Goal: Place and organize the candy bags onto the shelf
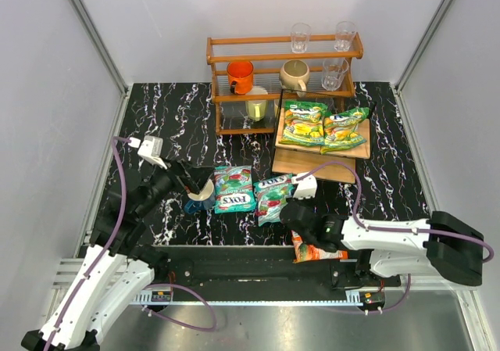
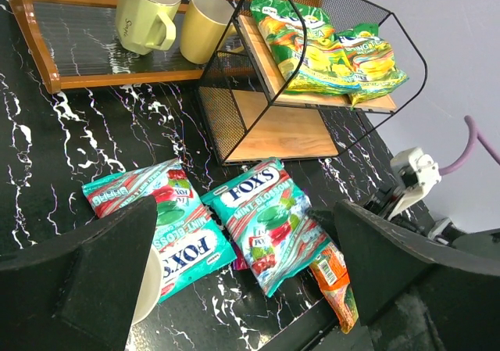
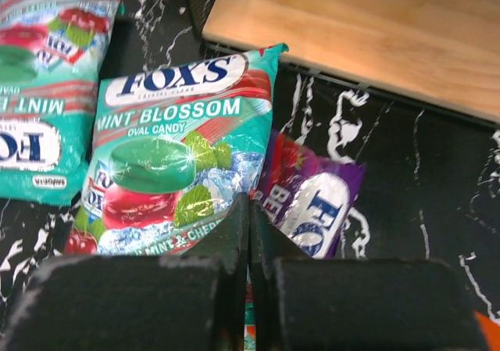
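The shelf [image 1: 314,164] is two pale wood boards in a black wire frame; it also shows in the left wrist view [image 2: 281,132]. Two green-yellow candy bags [image 1: 324,124] lie on its upper board. One teal FOX'S bag lies on the table in front of it; another, to its right, is held in my right gripper. A purple bag [image 3: 316,202] sticks out from under the right teal bag [image 3: 176,148]. An orange bag [image 1: 316,251] lies at the near edge. My right gripper [image 3: 250,208] is shut, fingertips pinching the edge of the right teal bag. My left gripper [image 2: 246,241] is open beside the left teal bag.
A blue-and-cream mug [image 1: 201,197] stands against my left gripper's finger, its rim showing in the left wrist view [image 2: 147,284]. A taller orange-brown rack [image 1: 266,56] with cups and glasses stands at the back, left of the shelf. White walls close in the sides.
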Robot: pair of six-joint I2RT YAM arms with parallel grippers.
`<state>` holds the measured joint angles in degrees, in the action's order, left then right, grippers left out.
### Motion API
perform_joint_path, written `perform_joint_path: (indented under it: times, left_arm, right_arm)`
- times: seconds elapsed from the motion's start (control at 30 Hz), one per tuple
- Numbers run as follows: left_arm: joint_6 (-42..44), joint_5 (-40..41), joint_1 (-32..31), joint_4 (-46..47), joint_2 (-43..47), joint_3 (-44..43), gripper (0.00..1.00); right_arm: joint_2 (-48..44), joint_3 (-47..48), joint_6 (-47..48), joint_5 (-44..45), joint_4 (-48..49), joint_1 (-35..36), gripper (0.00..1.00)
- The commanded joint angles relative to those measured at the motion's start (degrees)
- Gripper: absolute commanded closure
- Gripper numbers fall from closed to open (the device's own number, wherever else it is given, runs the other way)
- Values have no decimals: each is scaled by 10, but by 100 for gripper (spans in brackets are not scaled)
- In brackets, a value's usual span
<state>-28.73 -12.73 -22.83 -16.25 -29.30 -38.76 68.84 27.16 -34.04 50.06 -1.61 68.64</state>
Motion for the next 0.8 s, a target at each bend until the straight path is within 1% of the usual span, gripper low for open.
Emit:
perform_joint_path:
  times: [0.0,0.07,0.13,0.4,0.5,0.67,0.77]
  left_arm:
    - [4,10,-2,30,3,11,1]
    - [4,10,-2,33,0,13,1]
    - [3,10,-2,37,-1,17,1]
    - [2,3,-2,52,-5,26,1]
    - [3,3,-2,52,-5,29,1]
    - [4,3,-2,60,-9,33,1]
    - [2,0,-2,67,-15,36,1]
  right_arm:
    - [-51,-7,35,-7,25,-39,100]
    - [-59,-4,22,0,6,-41,100]
    - [-56,7,-8,25,-29,-42,100]
    - [-25,38,-97,85,-91,-71,100]
    - [-22,46,-141,107,-142,-73,100]
    - [-15,47,-161,130,-147,-78,100]
    - [16,61,-170,161,-148,-81,100]
